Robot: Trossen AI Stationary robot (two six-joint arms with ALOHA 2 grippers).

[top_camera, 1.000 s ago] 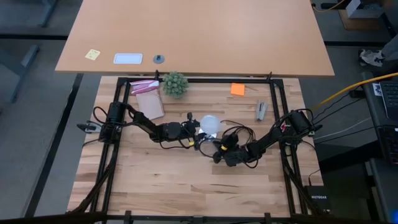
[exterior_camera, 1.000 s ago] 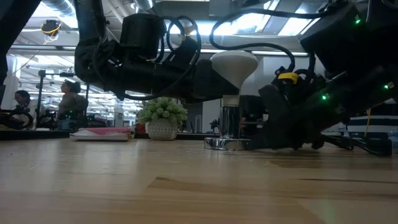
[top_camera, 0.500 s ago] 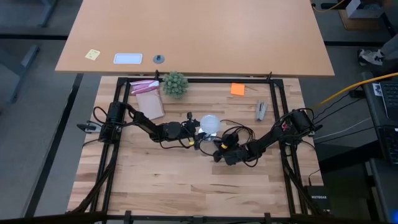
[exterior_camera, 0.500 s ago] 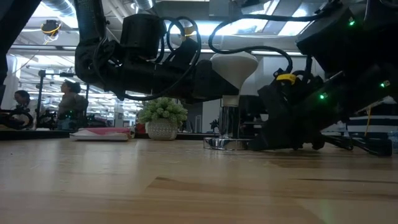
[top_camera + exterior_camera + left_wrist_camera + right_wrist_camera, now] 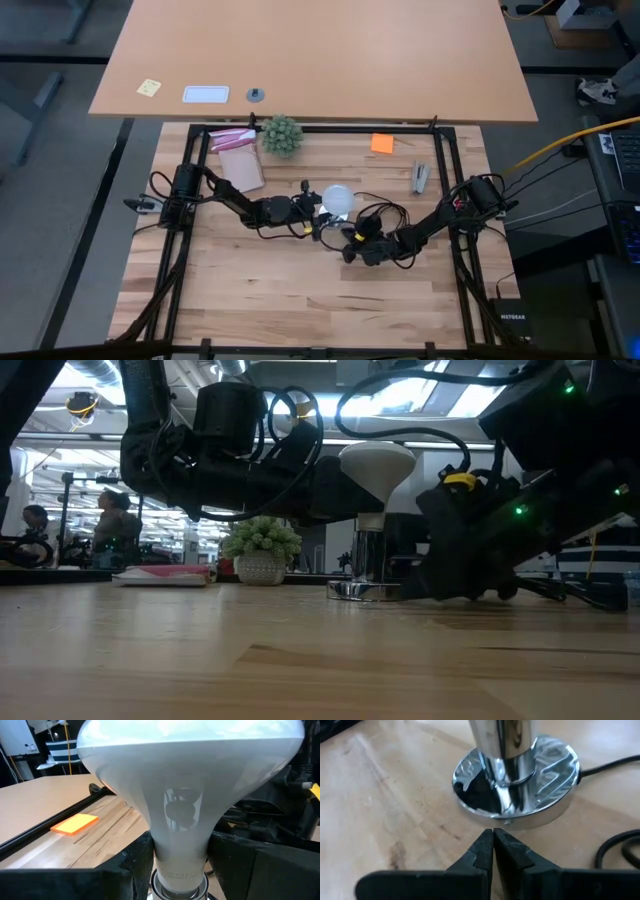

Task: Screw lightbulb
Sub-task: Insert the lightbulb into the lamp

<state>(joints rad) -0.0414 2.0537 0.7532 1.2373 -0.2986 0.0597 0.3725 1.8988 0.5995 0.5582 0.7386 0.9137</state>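
The white frosted lightbulb (image 5: 338, 199) stands upright at the table's middle, its screw base down in the silvery socket (image 5: 371, 555). The socket rises from a round disc (image 5: 516, 785) that lies flat on the wood. My left gripper (image 5: 324, 208) reaches in level from the left and holds the bulb (image 5: 190, 795). My right gripper (image 5: 493, 833) is shut and points slantwise down at the disc's near rim from the near right (image 5: 352, 243). My left gripper pinches the bulb's narrow neck (image 5: 180, 862) just above the screw base, one finger (image 5: 136, 867) on each side. The fingers come level from the table's left. The bulb stands upright with its base in the socket. My right gripper's shut fingertips (image 5: 485, 840) lie at the disc's rim (image 5: 506, 822); whether they touch it I cannot tell.
A black cord (image 5: 615, 845) runs from the socket toward the right arm. At the far side stand a small green plant (image 5: 282, 134), a pink-and-brown packet (image 5: 238, 160), an orange note (image 5: 382, 143) and a grey tool (image 5: 421, 178). Black frame rails (image 5: 445, 170) border the table.
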